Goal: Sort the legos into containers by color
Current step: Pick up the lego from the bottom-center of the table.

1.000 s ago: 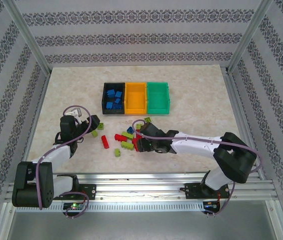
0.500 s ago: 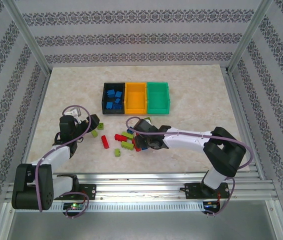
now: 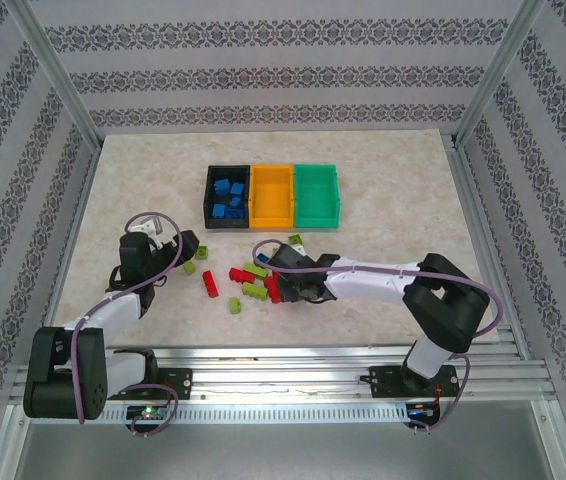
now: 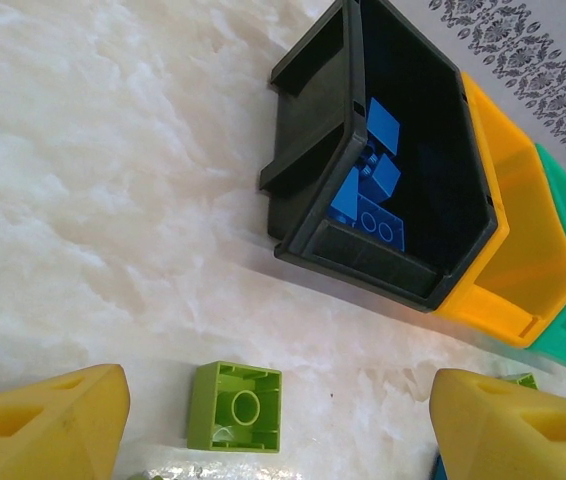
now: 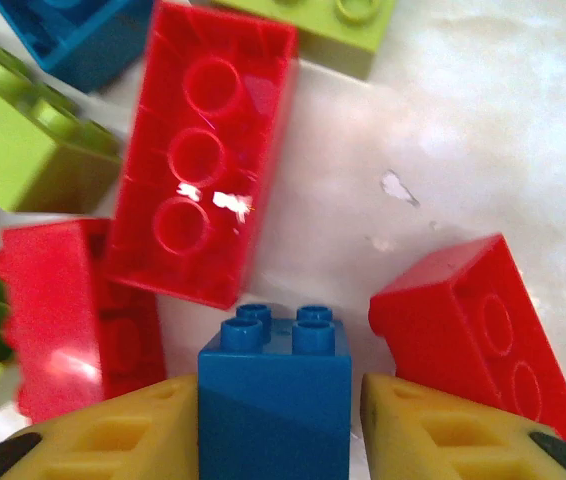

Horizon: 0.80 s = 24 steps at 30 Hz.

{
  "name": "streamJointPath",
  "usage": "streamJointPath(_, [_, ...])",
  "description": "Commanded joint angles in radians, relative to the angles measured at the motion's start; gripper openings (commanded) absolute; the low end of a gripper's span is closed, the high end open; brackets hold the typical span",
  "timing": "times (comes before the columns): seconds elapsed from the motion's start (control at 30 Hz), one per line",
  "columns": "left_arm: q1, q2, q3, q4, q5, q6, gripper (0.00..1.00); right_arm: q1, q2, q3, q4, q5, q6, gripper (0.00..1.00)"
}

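My right gripper (image 5: 281,432) is down in the pile of legos with its jaws closed in on an upright blue brick (image 5: 275,400); the left pad is at one side of it and the right pad is at the other. Red bricks (image 5: 203,160) lie around it. In the top view that gripper (image 3: 283,280) is at the pile's right edge. My left gripper (image 4: 279,425) stands open above the table, with a yellow-green brick (image 4: 235,407) lying stud-side down between its fingers, untouched. The black container (image 4: 363,250) holds several blue bricks (image 4: 368,200). The orange (image 3: 271,195) and green (image 3: 317,195) containers stand beside it.
Loose bricks lie between the arms: a red one (image 3: 209,284), yellow-green ones (image 3: 234,304) (image 3: 254,291) (image 3: 295,240) and a blue one (image 3: 261,261). The three bins stand in a row at mid table. Metal frame posts (image 3: 63,90) edge the table.
My right gripper has moved down into the pile and its jaws have narrowed around the blue brick. The left arm and its open jaws have stayed put.
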Motion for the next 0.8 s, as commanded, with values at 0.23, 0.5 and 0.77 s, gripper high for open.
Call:
streamJointPath(0.23, [0.015,-0.010,-0.019,0.045,-0.015,0.007,0.79,0.013,0.013,0.016,-0.014,-0.010,-0.011,0.39])
streamJointPath(0.5, [0.015,0.001,-0.015,0.045,-0.007,0.009,0.79,0.021,0.066,0.046,0.005,-0.025,-0.024,0.45])
streamJointPath(0.77, [0.015,0.003,-0.010,0.047,0.001,0.003,0.79,0.022,0.086,0.061,0.002,-0.036,-0.020,0.34])
